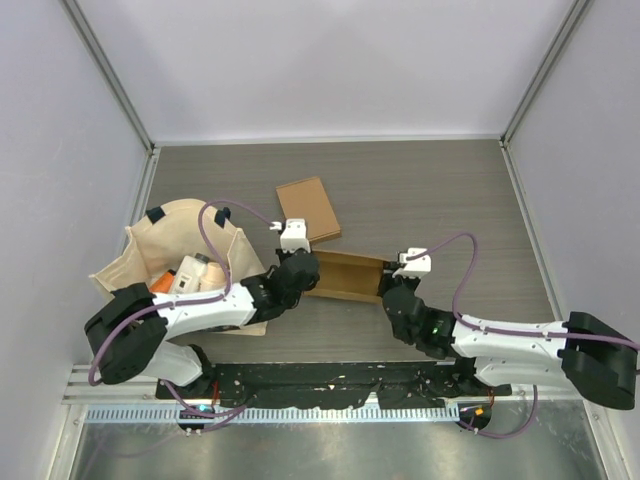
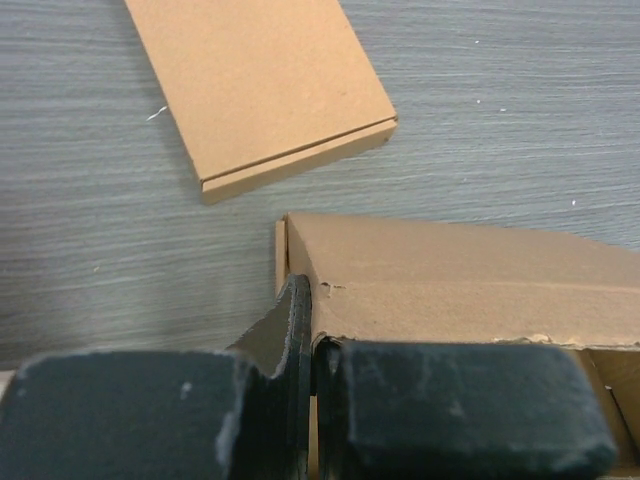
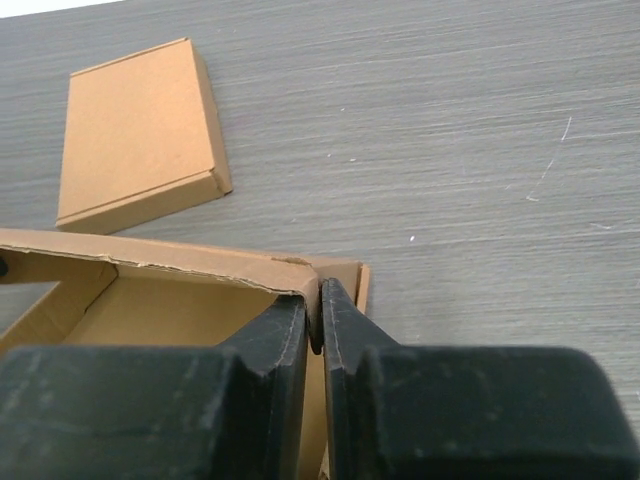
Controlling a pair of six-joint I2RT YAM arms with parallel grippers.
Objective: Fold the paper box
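The left jaws are closed tight on the left end wall of the paper box [image 1: 345, 275]. The cardboard edge runs in between the dark fingers [image 2: 290, 320]. The right jaws pinch the wall at the box's right end. Their tips meet on the cardboard corner, and only a thin slit shows between the fingers [image 3: 275, 340] lower down.

The left arm [image 1: 200, 310] lies low. It reaches from its base at the near left up and rightward to the box's left end. The right arm [image 1: 500, 340] mirrors it, stretching from the near right leftward to the other end. The box spans the gap between the two wrists.

The paper box sits at the middle of the desk [image 1: 430, 190], lengthwise from left to right, with its top open and its inside showing. I cannot tell whether it rests on the surface or is lifted.

There are two arms and two cardboard pieces. The second piece is a flat folded box [image 1: 308, 210], which lies just beyond the open one, with a strip of desk between them. One cloth bag [image 1: 150, 240] stands at the left with several items inside, too jumbled to count.
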